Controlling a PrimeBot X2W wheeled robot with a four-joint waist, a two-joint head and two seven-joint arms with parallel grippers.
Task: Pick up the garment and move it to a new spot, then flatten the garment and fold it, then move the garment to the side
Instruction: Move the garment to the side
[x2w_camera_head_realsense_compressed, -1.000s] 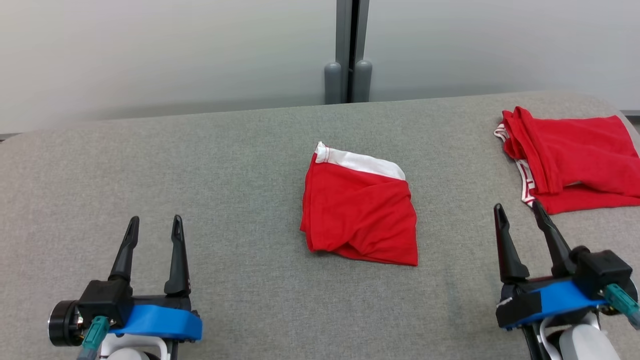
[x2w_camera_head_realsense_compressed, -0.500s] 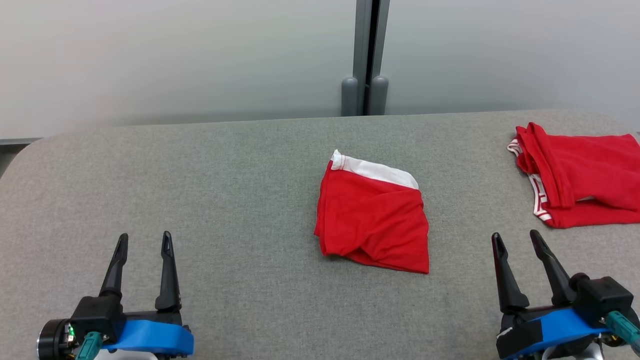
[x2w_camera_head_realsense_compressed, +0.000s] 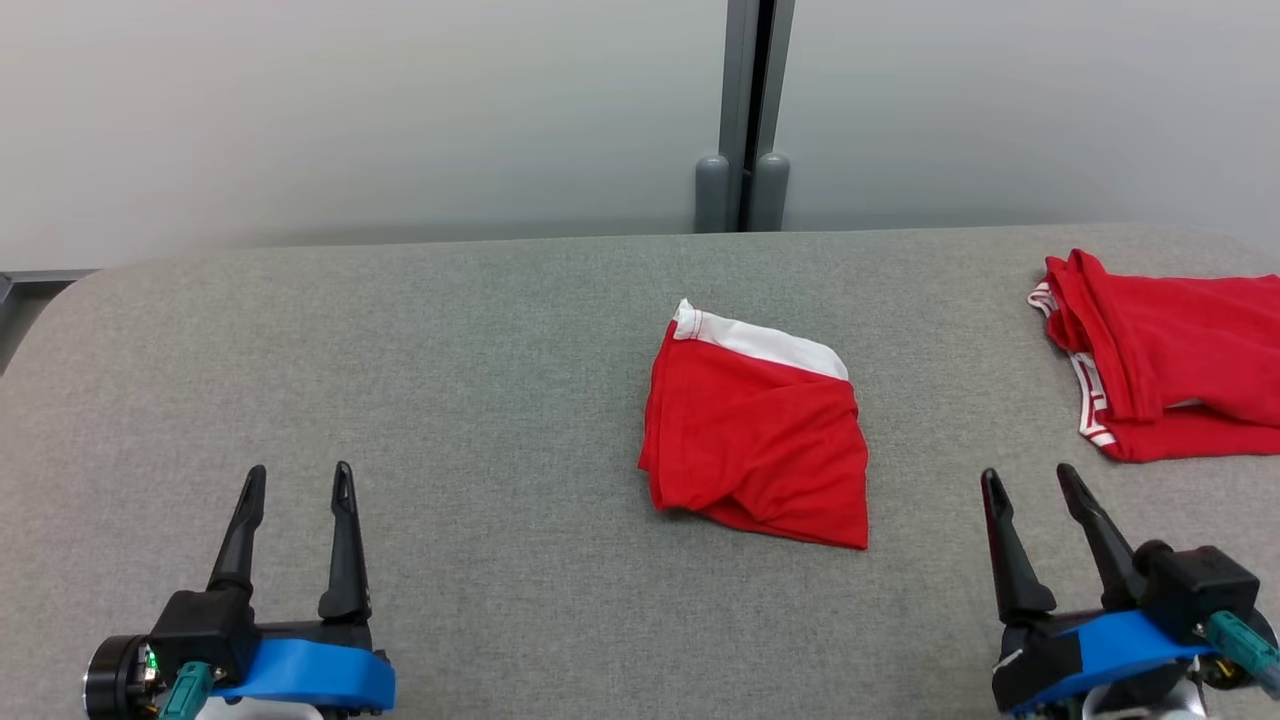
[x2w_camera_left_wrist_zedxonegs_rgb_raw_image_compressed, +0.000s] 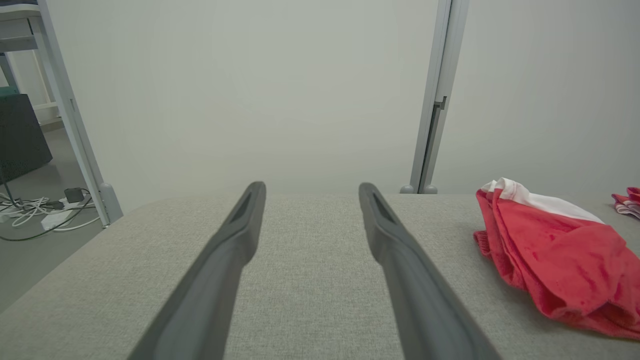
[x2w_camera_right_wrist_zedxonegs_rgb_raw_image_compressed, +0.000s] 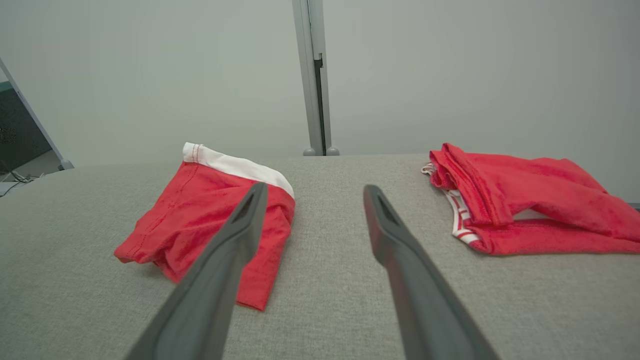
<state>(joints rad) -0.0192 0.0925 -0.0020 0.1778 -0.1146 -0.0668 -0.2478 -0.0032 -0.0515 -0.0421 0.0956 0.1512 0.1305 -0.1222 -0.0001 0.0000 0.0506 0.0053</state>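
Nothing on the table has shifted. It is the robot's head that has swung a little, sliding the whole scene rightward in its view, while the arms have barely drawn back. The left gripper (x2w_camera_head_realsense_compressed: 300, 470) and right gripper (x2w_camera_head_realsense_compressed: 1028, 472) both hang empty with jaws spread wide, well above the grey padded table (x2w_camera_head_realsense_compressed: 500, 350) and clear of any cloth. The red garment (x2w_camera_head_realsense_compressed: 760, 440) with its white waistband lies mid-table, between the two grippers and farther out. It is already doubled into a rough square; shorts, I'd guess, though the folds hide the cut. A second red garment (x2w_camera_head_realsense_compressed: 1170, 360) with striped trim sits at the far right edge. To my eye the flattening and folding look finished, if rumpled. What's left is taking hold and carrying it aside, and that hasn't begun.
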